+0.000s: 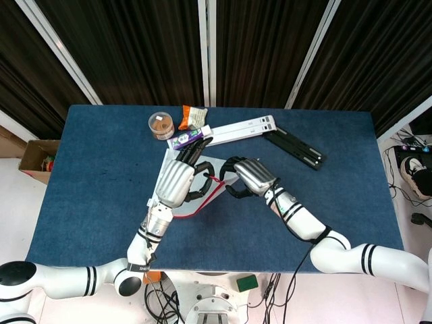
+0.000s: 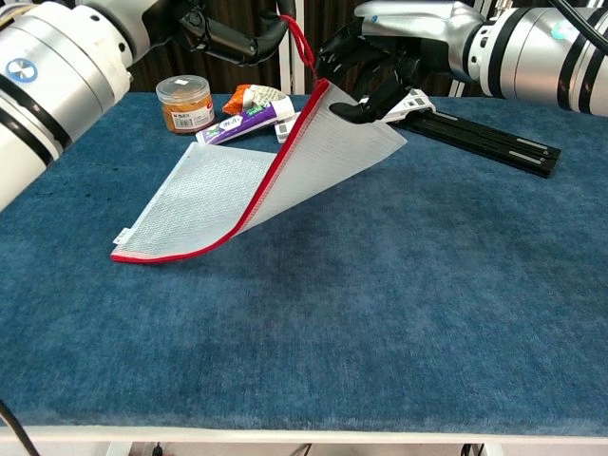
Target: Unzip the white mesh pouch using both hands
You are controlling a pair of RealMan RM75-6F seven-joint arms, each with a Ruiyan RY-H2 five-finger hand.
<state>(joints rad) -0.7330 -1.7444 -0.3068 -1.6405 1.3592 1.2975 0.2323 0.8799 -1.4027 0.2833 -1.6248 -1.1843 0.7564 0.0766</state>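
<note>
The white mesh pouch with a red zipper edge lies on the blue table, its far corner lifted up. My left hand pinches the red pull loop above that corner. My right hand has come against the raised corner, thumb on the mesh face and fingers behind the red edge, not yet pinching it. In the head view the left hand and right hand meet over the pouch, hiding most of it.
Behind the pouch are an orange-filled jar, a snack packet, a purple tube, a white bar and a black bar. Bare blue table stretches toward the front. A cardboard box sits off the table's left.
</note>
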